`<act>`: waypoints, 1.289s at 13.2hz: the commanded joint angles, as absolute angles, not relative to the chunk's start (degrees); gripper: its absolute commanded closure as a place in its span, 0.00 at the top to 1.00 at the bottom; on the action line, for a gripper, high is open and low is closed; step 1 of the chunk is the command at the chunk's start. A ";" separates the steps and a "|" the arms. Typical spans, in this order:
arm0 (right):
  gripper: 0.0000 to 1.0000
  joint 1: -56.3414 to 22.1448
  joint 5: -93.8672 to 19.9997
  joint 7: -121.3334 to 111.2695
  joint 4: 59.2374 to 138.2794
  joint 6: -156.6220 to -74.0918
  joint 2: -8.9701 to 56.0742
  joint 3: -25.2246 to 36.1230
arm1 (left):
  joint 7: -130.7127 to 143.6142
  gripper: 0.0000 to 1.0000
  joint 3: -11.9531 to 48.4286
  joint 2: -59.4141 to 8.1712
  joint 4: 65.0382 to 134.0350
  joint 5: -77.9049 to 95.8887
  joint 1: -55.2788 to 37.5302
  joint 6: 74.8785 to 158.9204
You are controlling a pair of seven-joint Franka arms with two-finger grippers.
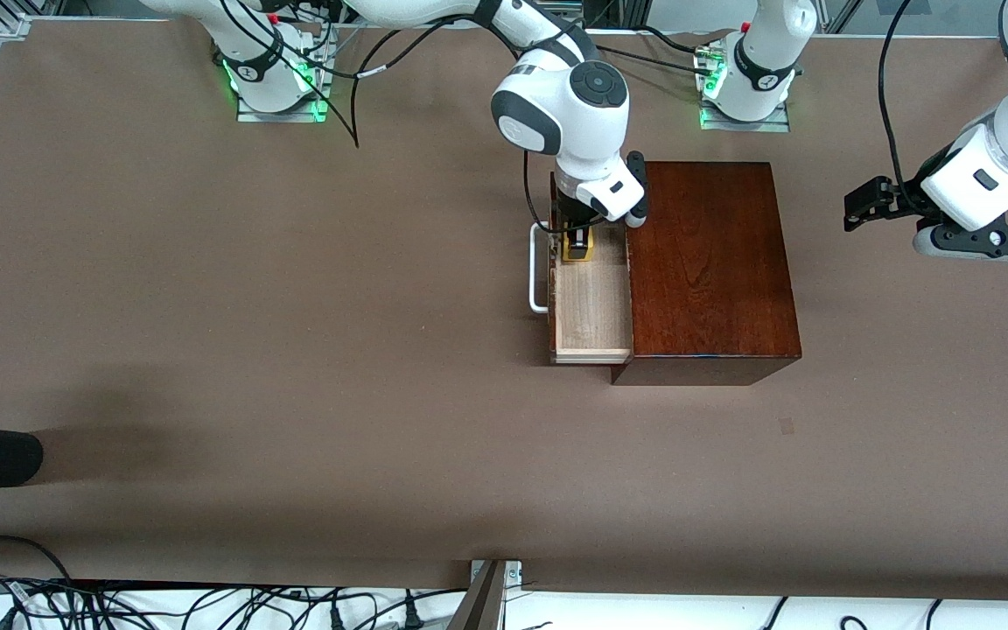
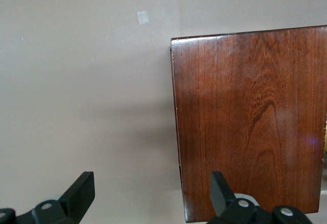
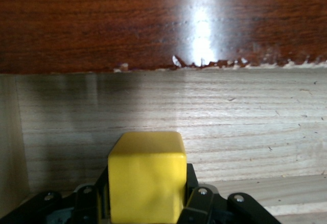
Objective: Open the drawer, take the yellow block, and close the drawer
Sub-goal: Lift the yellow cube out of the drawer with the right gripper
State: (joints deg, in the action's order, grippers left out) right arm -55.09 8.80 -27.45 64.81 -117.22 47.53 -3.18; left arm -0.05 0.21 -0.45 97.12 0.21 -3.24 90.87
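Right claw [image 1: 577, 238] grips yellow block [image 3: 147, 175] over open drawer [image 1: 590, 302]; left claw [image 2: 152, 196] waits spread, empty.

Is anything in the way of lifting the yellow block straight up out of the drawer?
Nothing visible. The right gripper is shut on the yellow block inside the open drawer, clear of the wooden box. The left gripper waits off to the side.

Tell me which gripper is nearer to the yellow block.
Right. The right gripper is shut on the yellow block inside the open drawer. The left gripper waits open over the table toward the left arm's end, past the wooden box.
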 commanded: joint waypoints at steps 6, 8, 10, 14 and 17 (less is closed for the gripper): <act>0.00 -54.15 7.04 -26.46 53.63 -106.98 46.33 -3.16 | 0.35 1.00 0.26 0.00 96.33 0.44 -3.16 89.65; 0.00 -52.48 5.63 -25.93 53.61 -103.99 42.56 -2.99 | 0.35 1.00 0.26 0.00 96.33 0.44 -3.16 89.65; 0.00 -48.36 4.58 -26.19 53.61 -99.78 39.39 -3.43 | 0.26 1.00 0.26 -0.09 96.33 0.44 -3.16 89.65; 0.00 -37.30 0.70 -26.28 53.79 -93.52 34.20 -2.90 | 0.00 1.00 0.44 0.00 96.15 1.23 -3.43 88.42; 0.00 -28.59 -0.08 -26.28 53.88 -92.20 32.87 -2.90 | -0.70 1.00 3.86 -1.57 91.69 4.55 -5.00 82.47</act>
State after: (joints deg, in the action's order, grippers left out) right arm -33.15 1.59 -26.59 52.98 -93.22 34.10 -2.00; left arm -0.20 2.12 -0.41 95.85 1.57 -3.73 87.26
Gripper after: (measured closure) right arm 0.445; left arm 0.000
